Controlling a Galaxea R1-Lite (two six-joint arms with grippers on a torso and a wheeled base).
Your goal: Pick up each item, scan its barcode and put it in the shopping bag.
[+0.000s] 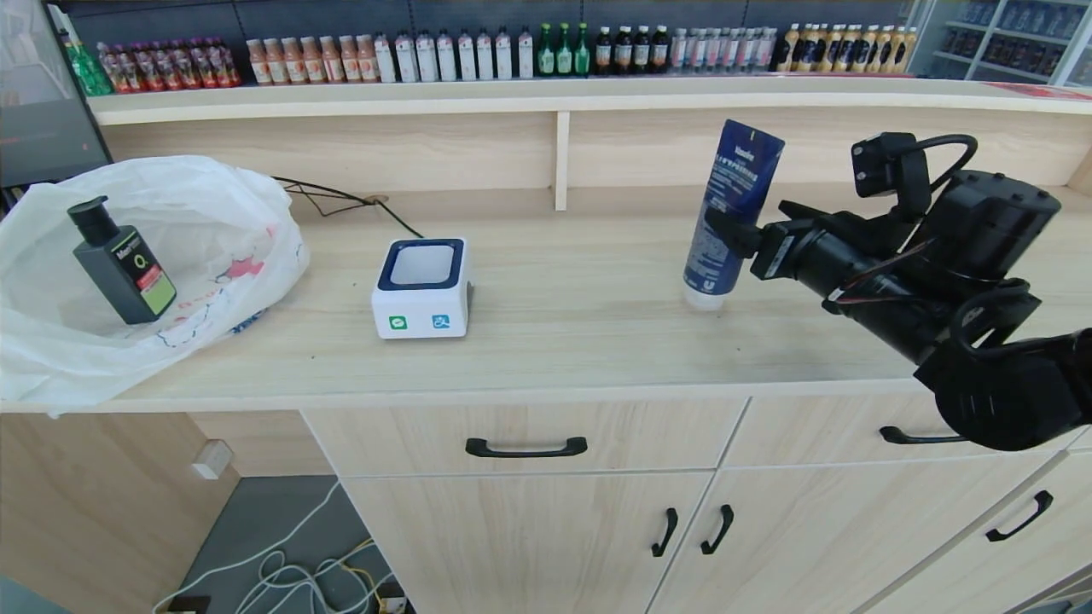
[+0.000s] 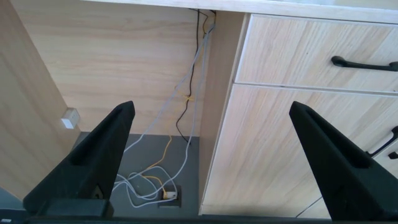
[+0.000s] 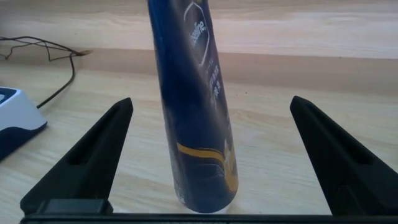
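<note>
A dark blue tube [image 1: 734,213] stands cap-down on the wooden counter [image 1: 563,307], leaning slightly. My right gripper [image 1: 732,234] is at its middle height, open, with the tube [image 3: 199,124] between the fingers [image 3: 99,155] and a clear gap on each side. The white scanner box [image 1: 422,286] with a blue-rimmed window sits mid-counter. At the far left, the white plastic shopping bag [image 1: 213,213] lies open with a dark pump bottle [image 1: 124,264] resting in it. My left gripper [image 2: 211,106] hangs open below counter level, facing the cabinet front.
A black cable [image 1: 341,200] runs from the scanner to the back of the counter. A raised shelf [image 1: 546,89] with rows of bottles stands behind. Drawers and doors with black handles [image 1: 526,448] lie under the counter. Loose cables [image 2: 155,180] trail on the floor.
</note>
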